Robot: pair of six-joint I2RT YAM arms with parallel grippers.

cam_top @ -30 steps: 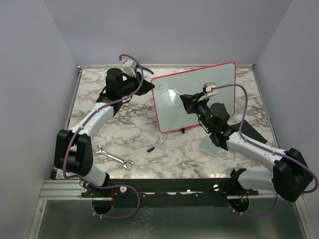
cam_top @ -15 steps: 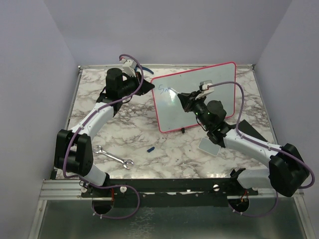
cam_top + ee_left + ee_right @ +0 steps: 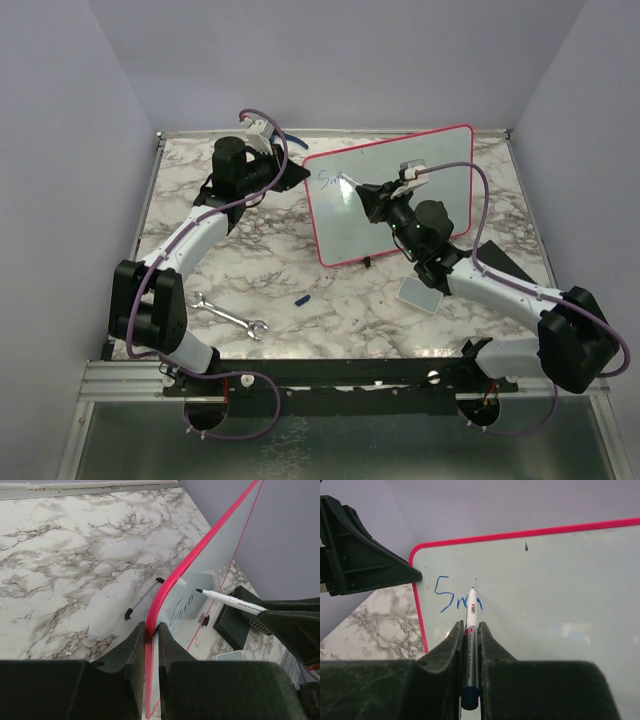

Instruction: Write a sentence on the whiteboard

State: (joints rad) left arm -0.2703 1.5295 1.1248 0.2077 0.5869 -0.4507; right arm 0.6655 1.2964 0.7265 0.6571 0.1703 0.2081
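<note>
Top external: right gripper (image 3: 366, 193), clenched on the marker (image 3: 471, 611), has shifted slightly left across the whiteboard (image 3: 440, 160); left gripper (image 3: 151, 629) clamps its edge.

A silver wrench (image 3: 228, 317) lies on the marble table (image 3: 350, 315), well left of the right claw (image 3: 362, 190) and nearer the bases. A small blue cap (image 3: 303, 298) sits between them. A grey pad (image 3: 418, 294) lies near the claw's right.
</note>
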